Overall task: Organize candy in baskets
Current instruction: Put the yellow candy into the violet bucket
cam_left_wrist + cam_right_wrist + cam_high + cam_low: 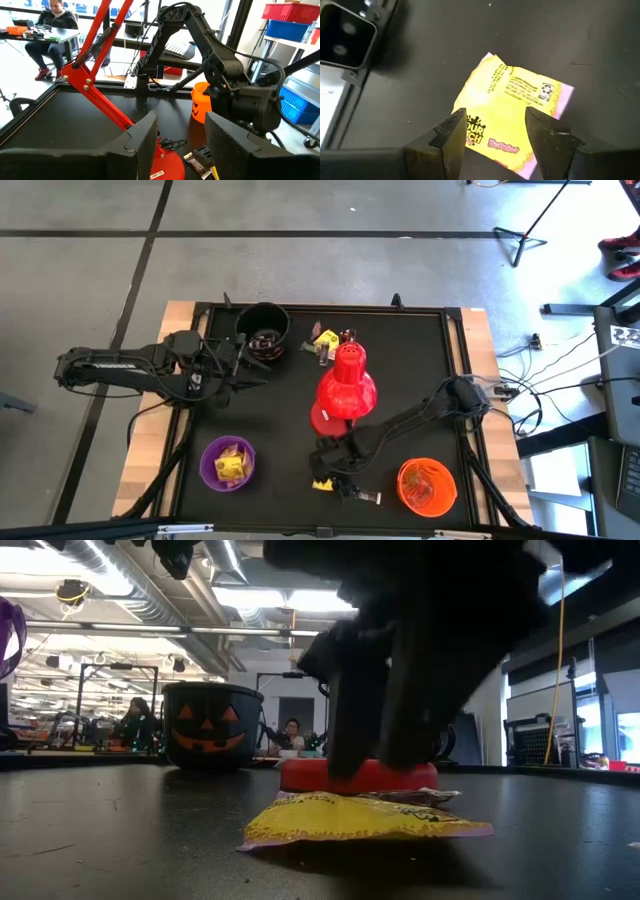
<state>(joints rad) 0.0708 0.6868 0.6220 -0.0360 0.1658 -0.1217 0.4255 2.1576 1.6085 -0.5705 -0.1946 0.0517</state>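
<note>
A black table mat (420, 380) seen from above holds three small round buckets and a red desk lamp (346, 385) standing near the middle. The black bucket (262, 330), with a pumpkin face on its side, sits at the far left with dark sweets inside. The purple bucket (228, 462) sits at the near left and holds yellow-wrapped candy. The orange bucket (427, 485) sits at the near right.

The right gripper (330, 472) reaches down near the front edge, between the purple and orange buckets, just in front of the lamp's base. Its two fingers stand apart, poised directly over a flat yellow candy packet (512, 107) with pink marks that lies on the mat; the fingers straddle the packet's edge without closing on it. A dark wrapped sweet (368, 498) lies just beside it.

A few more sweets (325, 342), yellow and dark, lie loose on the far side between the black bucket and the lamp.

The left gripper (240, 366) waits just beside the black bucket, fingers apart and holding nothing
</note>
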